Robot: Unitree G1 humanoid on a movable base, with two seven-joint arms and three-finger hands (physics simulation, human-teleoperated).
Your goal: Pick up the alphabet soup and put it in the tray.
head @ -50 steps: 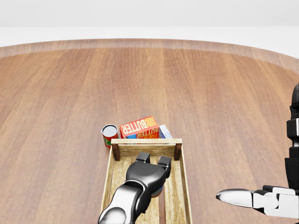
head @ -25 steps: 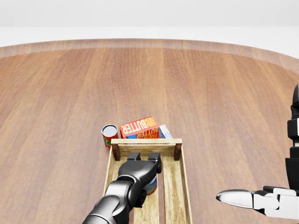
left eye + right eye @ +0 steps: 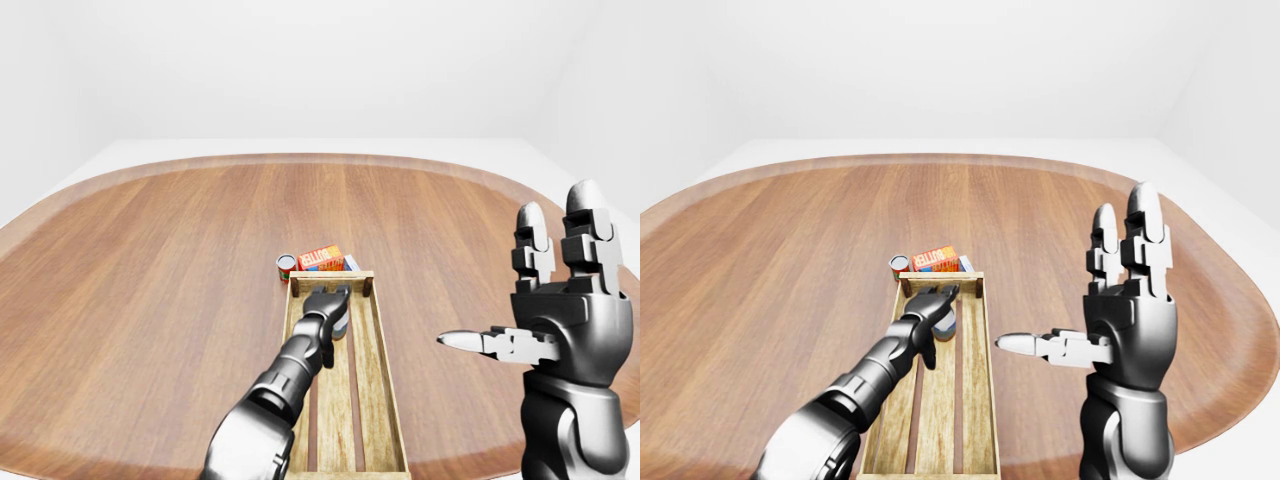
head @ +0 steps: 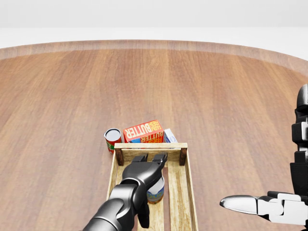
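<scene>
The alphabet soup can point(image 4: 156, 188) stands upright inside the wooden tray point(image 4: 150, 145), near the tray's top end in the head view. My left hand point(image 4: 150, 158) hovers over the can and partly covers it. Its fingers are spread and stretched toward the tray's top wall, not closed round the can. The can also shows under the hand in the right-eye view point(image 3: 946, 325). My right hand point(image 3: 1110, 310) is open and empty, raised at the right, well away from the tray.
A red can point(image 4: 113, 139), an orange butter box point(image 4: 143, 131) and a blue-white box point(image 4: 170, 136) stand just beyond the tray's top wall. The tray lies on a large round wooden table point(image 4: 216, 96).
My left hand has shifted left and toward the tray's top wall, and its fingers have opened. The can now shows standing in the tray beside the hand. The right hand barely moved.
</scene>
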